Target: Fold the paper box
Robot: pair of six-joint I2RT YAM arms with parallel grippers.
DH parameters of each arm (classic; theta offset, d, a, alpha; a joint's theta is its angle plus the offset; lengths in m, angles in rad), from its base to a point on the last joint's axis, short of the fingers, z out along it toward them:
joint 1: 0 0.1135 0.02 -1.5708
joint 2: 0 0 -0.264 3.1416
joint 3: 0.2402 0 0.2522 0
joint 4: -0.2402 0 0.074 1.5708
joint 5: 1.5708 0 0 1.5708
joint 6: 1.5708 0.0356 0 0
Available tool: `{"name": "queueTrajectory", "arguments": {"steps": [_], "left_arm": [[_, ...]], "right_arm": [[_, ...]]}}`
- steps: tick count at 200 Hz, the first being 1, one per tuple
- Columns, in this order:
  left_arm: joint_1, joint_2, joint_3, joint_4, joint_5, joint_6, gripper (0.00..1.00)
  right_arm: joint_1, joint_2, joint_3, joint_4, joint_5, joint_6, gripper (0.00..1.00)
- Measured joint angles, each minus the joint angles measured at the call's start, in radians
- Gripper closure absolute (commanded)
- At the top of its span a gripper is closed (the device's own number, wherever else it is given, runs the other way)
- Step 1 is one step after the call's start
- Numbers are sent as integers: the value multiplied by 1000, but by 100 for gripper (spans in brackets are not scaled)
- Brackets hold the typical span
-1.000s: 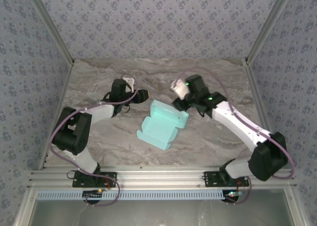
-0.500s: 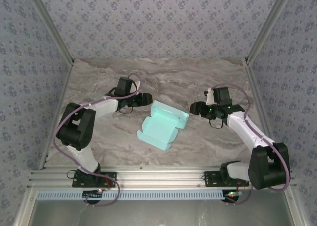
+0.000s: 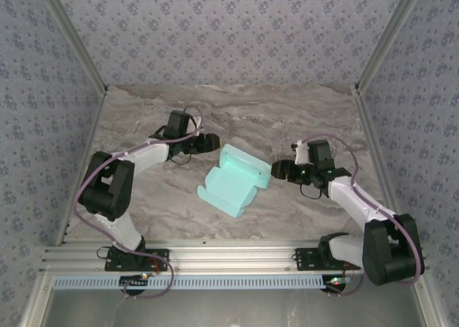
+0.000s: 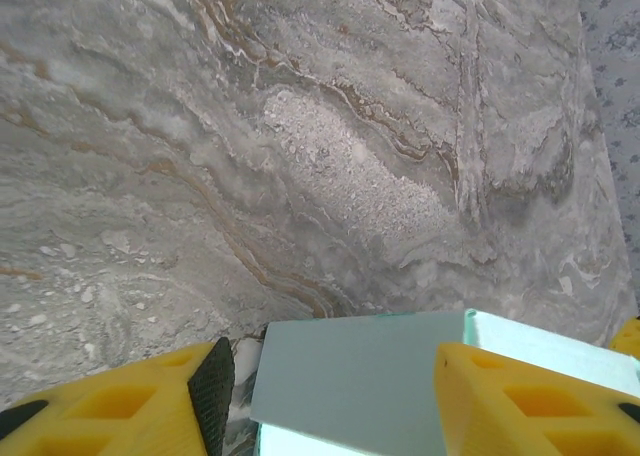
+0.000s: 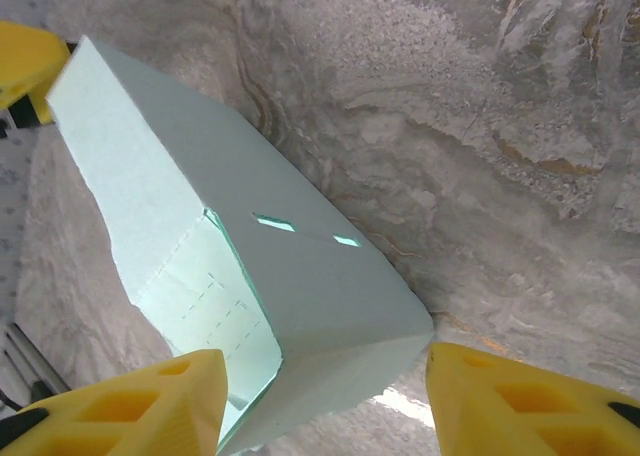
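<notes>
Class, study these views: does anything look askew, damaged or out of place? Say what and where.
The paper box lies diagonal on the table, only half folded, with a flap open at its near-left end. No tear shows. The left hand and right hand flank it, both open.

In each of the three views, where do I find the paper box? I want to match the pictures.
Top external: paper box at the centre, lying on the marble table.
Left wrist: paper box at the bottom edge, right of centre; marble table above it.
Right wrist: paper box from upper left to bottom centre; marble table at right.
Shared landmark: the veined marble table.
</notes>
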Motion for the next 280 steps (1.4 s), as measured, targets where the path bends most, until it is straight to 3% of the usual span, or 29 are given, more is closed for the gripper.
{"name": "queueTrajectory", "arguments": {"steps": [66, 110, 150, 197, 280], "left_arm": [[-85, -33, 18, -53, -116, 185, 36], [-96, -179, -265, 241, -135, 335, 36], [-101, -165, -378, 519, -113, 441, 39], [-105, -138, -422, 684, -113, 476, 39], [-95, -293, -467, 689, -130, 476, 37]], "right_arm": [[-21, -64, -9, 0, 8, 39, 41], [-56, -65, 34, -57, 37, 7, 41], [-65, -65, 68, -79, 49, -20, 41], [-72, -65, 72, -101, 66, -35, 41], [-73, -60, 90, -144, 109, -73, 42]]}}
